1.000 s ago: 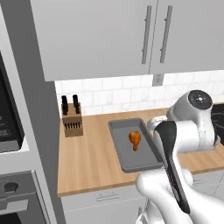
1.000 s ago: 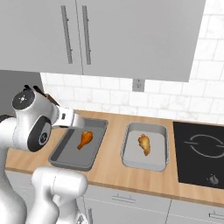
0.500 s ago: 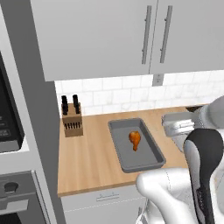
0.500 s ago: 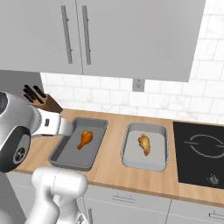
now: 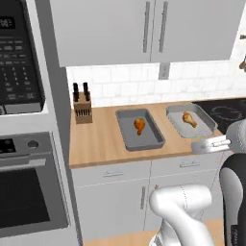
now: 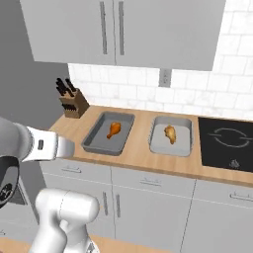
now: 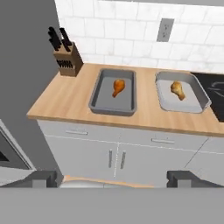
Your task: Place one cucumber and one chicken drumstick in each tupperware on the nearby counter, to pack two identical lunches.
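Note:
Two grey tupperware trays sit side by side on the wooden counter (image 7: 65, 98). The left tupperware (image 7: 105, 98) (image 5: 127, 132) (image 6: 99, 136) holds one orange-brown chicken drumstick (image 7: 118, 86) (image 5: 140, 126) (image 6: 113, 130). In the right tupperware (image 7: 192, 103) (image 5: 204, 126) (image 6: 182, 144) lies the other drumstick (image 7: 177, 89) (image 5: 189, 118) (image 6: 170, 133). My gripper (image 7: 116, 179) is open and empty, held back from the counter at about cabinet height, facing the trays. The cucumber is out of view.
A knife block (image 7: 65, 57) (image 5: 82, 108) stands at the counter's back left. A black cooktop (image 6: 230, 143) lies right of the trays. An oven and microwave column (image 5: 24, 144) borders the counter's left. White upper cabinets hang above, drawers and doors (image 7: 118, 153) below.
The whole picture has shifted: the base has backed away, so the counter looks farther off. The arm has drawn back from over the trays. The drumsticks lie as before.

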